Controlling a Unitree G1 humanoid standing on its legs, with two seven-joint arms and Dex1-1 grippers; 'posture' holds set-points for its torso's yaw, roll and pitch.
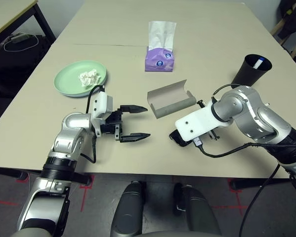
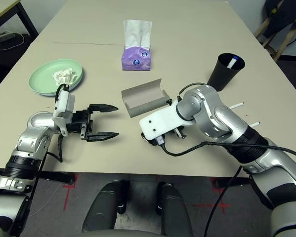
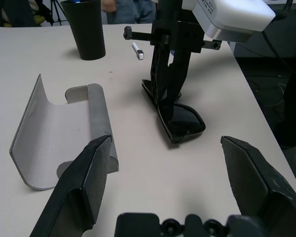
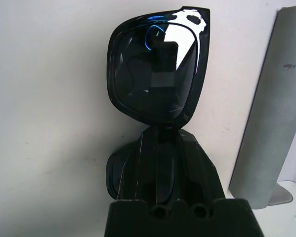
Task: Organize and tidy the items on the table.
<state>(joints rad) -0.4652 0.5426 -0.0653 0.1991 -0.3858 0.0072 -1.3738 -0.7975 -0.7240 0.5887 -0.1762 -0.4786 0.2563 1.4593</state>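
The black sunglasses (image 4: 155,69) lie on the table (image 1: 212,34) near its front edge. My right gripper (image 3: 167,96) points down on them, shut on their middle. Just behind stands the long grey glasses case (image 1: 170,98), open and empty. My left gripper (image 1: 147,122) is open to the left of the sunglasses and aims at them, with nothing between its fingers. A crumpled white tissue wad (image 1: 88,77) rests on the pale green plate (image 1: 71,84) at the left. The black cup (image 1: 251,70) stands at the right with a white marker pen (image 1: 259,63) in it.
A purple tissue box (image 1: 160,55) stands mid-table behind the case. Two thin white pens (image 2: 235,104) lie on the table beside my right forearm. A dark-legged side table (image 1: 14,15) stands off the far left corner.
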